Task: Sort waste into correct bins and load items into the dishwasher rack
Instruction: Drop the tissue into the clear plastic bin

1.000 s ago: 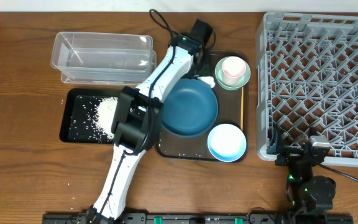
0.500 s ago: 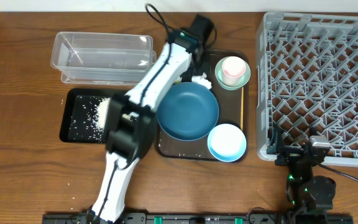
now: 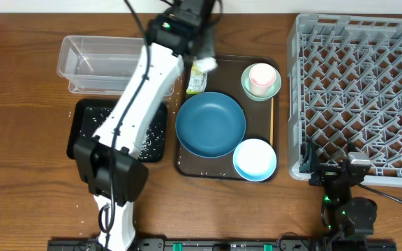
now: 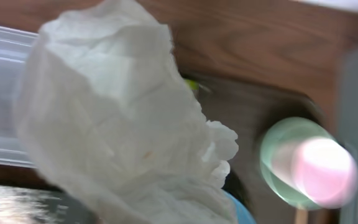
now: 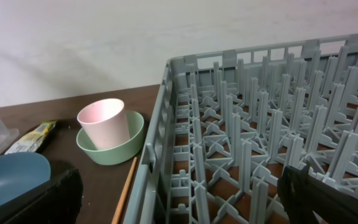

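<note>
My left gripper (image 3: pixel 204 58) is shut on the crumpled white tissue (image 3: pixel 207 65), held above the back left corner of the brown tray. In the left wrist view the tissue (image 4: pixel 117 112) fills most of the picture and hides the fingers. The yellow-green wrapper (image 3: pixel 197 81) lies just below it. Beside it are the dark blue plate (image 3: pixel 210 124), the light blue bowl (image 3: pixel 255 159) and the pink cup (image 3: pixel 262 75) standing in the mint-green bowl (image 3: pixel 247 86). The grey rack (image 3: pixel 361 90) stands at the right. My right gripper (image 5: pixel 179 208) hangs open at the rack's near wall, holding nothing.
The clear tub (image 3: pixel 103 63) sits at the back left. In front of it the black tray (image 3: pixel 79 132) holds rice grains (image 3: pixel 150 143), and my left arm crosses over it. The dishes rest on a brown serving tray (image 3: pixel 262 115). A few grains lie on the table.
My left gripper closed on the tissue beside the mint-green bowl and lifted it back and to the left. The left arm's elbow swung left over the black tray. The right arm stayed still.
</note>
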Motion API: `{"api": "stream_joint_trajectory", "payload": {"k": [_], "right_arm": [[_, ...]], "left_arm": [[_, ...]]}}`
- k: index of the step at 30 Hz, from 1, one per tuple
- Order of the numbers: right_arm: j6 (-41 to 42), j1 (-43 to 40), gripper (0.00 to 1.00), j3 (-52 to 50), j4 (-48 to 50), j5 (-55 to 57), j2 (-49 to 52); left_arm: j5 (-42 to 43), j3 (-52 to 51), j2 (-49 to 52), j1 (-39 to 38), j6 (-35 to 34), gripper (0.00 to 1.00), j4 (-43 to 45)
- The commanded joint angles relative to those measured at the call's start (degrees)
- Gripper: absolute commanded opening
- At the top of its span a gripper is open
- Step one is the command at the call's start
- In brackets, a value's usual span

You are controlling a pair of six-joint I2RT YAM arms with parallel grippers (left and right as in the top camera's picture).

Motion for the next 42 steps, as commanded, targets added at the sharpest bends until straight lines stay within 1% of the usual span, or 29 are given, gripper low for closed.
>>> {"api": "stream_joint_trajectory", "payload": {"k": [1, 8, 11, 13, 14, 15, 16, 19, 20, 21, 25, 27, 30, 33, 35, 37, 39, 42], "right_arm": [[-0.63, 0.11, 0.99, -0.07, -0.24, -0.22, -0.22], [-0.63, 0.11, 0.99, -0.07, -0.24, -0.22, -0.22], [-0.63, 0.11, 0.99, -0.07, -0.24, -0.22, -0.22], [-0.63, 0.11, 0.99, -0.07, -0.24, -0.22, -0.22], [-0.63, 0.11, 0.99, -0.07, -0.24, -0.22, -0.22], [-0.63, 0.11, 0.99, -0.07, -0.26, -0.22, -0.22], [-0.63, 0.11, 0.99, -0.07, -0.24, -0.22, -0.22], [-0.63, 0.11, 0.99, -0.07, -0.24, -0.22, -0.22], [-0.63, 0.11, 0.99, -0.07, -0.24, -0.22, -0.22], [-0.63, 0.11, 0.99, -0.07, -0.24, -0.22, -0.22], [-0.63, 0.11, 0.99, -0.07, -0.24, -0.22, -0.22], [-0.63, 0.11, 0.99, -0.07, -0.26, -0.22, -0.22], [-0.63, 0.11, 0.99, -0.07, -0.24, -0.22, -0.22], [-0.63, 0.11, 0.99, -0.07, -0.24, -0.22, -0.22], [-0.63, 0.11, 0.99, -0.07, -0.26, -0.22, -0.22], [-0.63, 0.11, 0.99, -0.07, -0.24, -0.22, -0.22], [-0.63, 0.11, 0.99, -0.07, -0.24, -0.22, -0.22], [-0.63, 0.11, 0.99, -0.07, -0.24, -0.22, -0.22]], "left_arm": [[-7.26, 0.39, 0.63, 4.85, -1.55, 0.06, -0.28], [-7.26, 0.22, 1.77, 14.51, -11.63, 0.06, -0.33], [-7.26, 0.17, 3.1, 17.51, -15.61, 0.08, -0.17], [-7.26, 0.17, 4.24, 19.12, -17.46, 0.17, -0.09], [-7.17, 0.17, 4.87, 19.87, -18.1, 0.24, -0.13], [-6.82, 0.17, 5.27, 20.44, -18.1, 0.34, -0.15], [-6.43, 0.17, 5.81, 20.87, -18.1, 0.39, -0.46], [-5.29, 0.17, 6.38, 21.66, -18.1, 0.39, -1.68], [-5.11, 0.17, 6.4, 21.66, -18.1, 0.42, -2.12], [-4.79, 0.17, 6.4, 21.66, -18.1, 0.42, -2.36], [0.11, 0.17, 6.29, 21.38, -17.81, 0.48, -3.13], [2.08, 0.17, 6.29, 21.18, -17.64, 0.49, -3.52], [5.75, 0.17, 6.29, 20.5, -15.43, 0.5, -3.72], [12.52, 0.17, 6.29, 18.62, -8.61, 0.47, -2.95], [15.19, 0.17, 6.29, 16.44, -3.93, 0.46, -2.16], [15.06, 0.17, 6.32, 13.51, -0.26, 0.47, -1.29], [14.1, 0.17, 6.6, 10.43, 2.58, 0.5, 0.07], [9.99, 0.17, 7.52, 6.05, 4.83, 0.56, 2.62]]}}
